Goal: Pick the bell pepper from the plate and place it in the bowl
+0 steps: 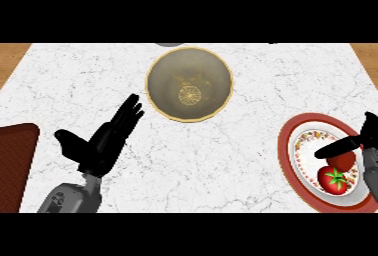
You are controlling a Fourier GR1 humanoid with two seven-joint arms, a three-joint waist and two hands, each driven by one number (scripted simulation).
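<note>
A red bell pepper with a green stem lies on a red-rimmed, patterned plate at the right edge of the counter. My right hand is over the plate, its thumb stretched left just above the pepper and its fingers running along the pepper's right side, not closed on it. An olive bowl with a tan rim stands at the back centre, with nothing in it. My left hand rests open at the left, fingers straight and pointing up toward the bowl.
A dark red mat lies at the left edge of the white marble counter. A grey object peeks in at the back edge behind the bowl. Wood shows at both far corners.
</note>
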